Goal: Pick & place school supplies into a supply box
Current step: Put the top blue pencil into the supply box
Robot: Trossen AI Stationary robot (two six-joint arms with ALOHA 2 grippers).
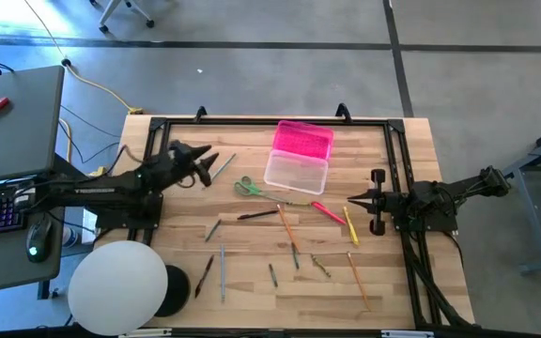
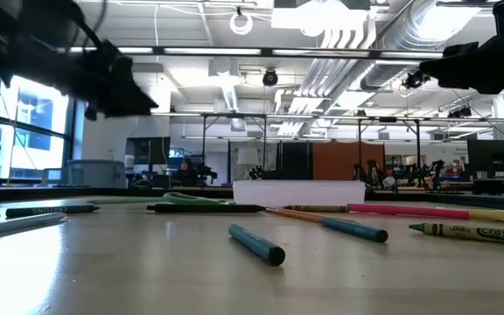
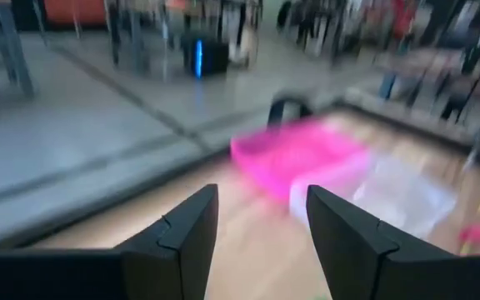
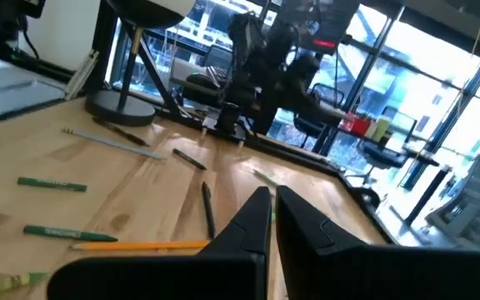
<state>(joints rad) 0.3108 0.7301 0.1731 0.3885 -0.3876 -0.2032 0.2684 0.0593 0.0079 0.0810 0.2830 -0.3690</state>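
The supply box (image 1: 298,156) lies open near the desk's (image 1: 383,291) far edge, pink lid toward that edge, clear base (image 1: 295,173) beside it holding nothing visible. Green-handled scissors (image 1: 246,187) lie just beside the base; pens and pencils (image 1: 287,236) scatter toward the near edge. The left gripper (image 1: 212,165), fingers apart, hovers by the left edge. The right gripper (image 1: 355,200), fingers nearly together, sits near the right edge.

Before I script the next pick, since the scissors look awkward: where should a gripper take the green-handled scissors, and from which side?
The scissors lie flat just left of the supply box, handles toward the left arm. Probably best to come straight down with the left gripper, which is open and nearest, and close across the narrow part where handles meet blades; the loops look too wide.
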